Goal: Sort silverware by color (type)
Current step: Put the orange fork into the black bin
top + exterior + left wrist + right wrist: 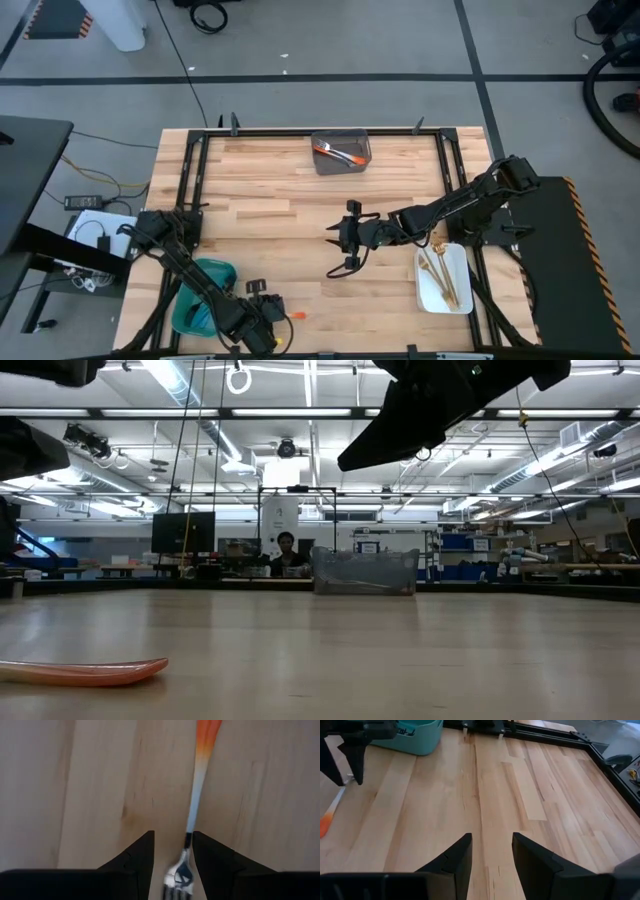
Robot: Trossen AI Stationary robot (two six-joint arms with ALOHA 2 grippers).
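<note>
Left gripper (172, 857) — jaws open, straddling the orange-handled fork (197, 795) near its head; handle runs straight ahead. Right gripper (491, 855) open, empty — farther.

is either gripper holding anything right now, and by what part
Nothing is held. The left gripper stands open astride the orange-handled fork, fingers either side of its neck. The right gripper is open over bare table.

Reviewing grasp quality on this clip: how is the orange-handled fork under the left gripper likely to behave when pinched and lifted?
The fork looks thin, rigid and probably light. It lies flat on the table, so the fingers may struggle to get under it. The open left gripper straddles its narrow neck, far from the handle end, so it could pivot or slip once lifted.
</note>
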